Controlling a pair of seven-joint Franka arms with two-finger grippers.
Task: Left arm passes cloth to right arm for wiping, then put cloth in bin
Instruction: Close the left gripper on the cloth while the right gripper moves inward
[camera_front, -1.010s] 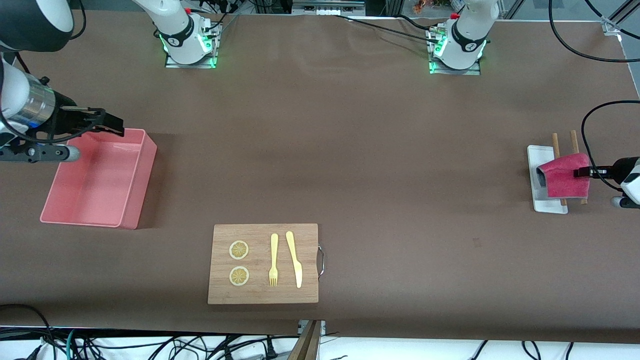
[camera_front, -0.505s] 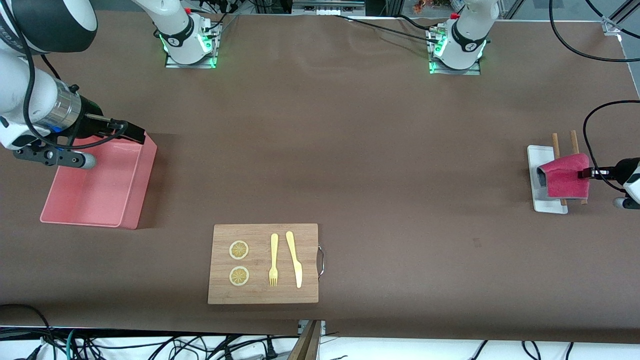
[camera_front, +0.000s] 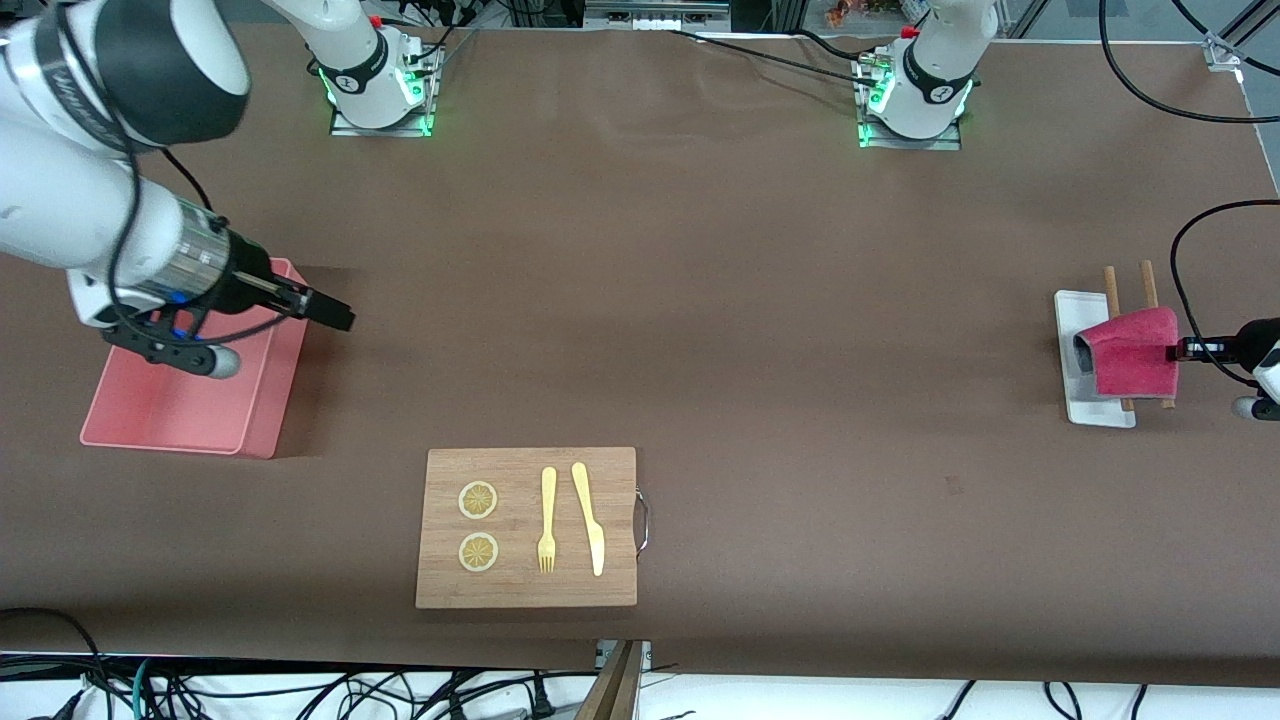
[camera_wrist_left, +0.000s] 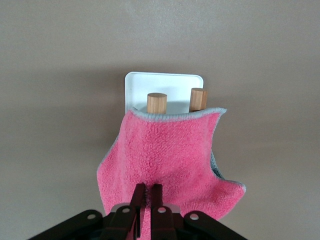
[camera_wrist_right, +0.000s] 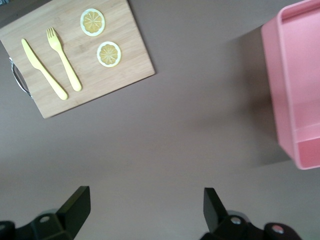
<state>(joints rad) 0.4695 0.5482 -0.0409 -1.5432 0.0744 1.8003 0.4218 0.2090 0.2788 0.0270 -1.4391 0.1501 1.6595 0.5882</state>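
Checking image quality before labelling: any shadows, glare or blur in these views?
Front view: even light, sharp; the bin throws a soft shadow toward the table's middle. Left wrist view: the cloth is crisp, the left gripper slightly soft. Right wrist view: the right gripper is dark; the board clear.

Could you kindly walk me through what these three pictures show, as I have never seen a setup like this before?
Two white robot arms stand at a brown table. One picture looks down from a camera facing them; the other two come from small cameras on each arm's wrist.

The left gripper is pinched shut on a pink cloth, which hangs over two wooden pegs on a small white tray at the left arm's end of the table.

The right gripper is open and empty, over the table beside a pink bin.

Nearer the front camera lies a wooden cutting board with two lemon slices, a yellow fork and a yellow knife.
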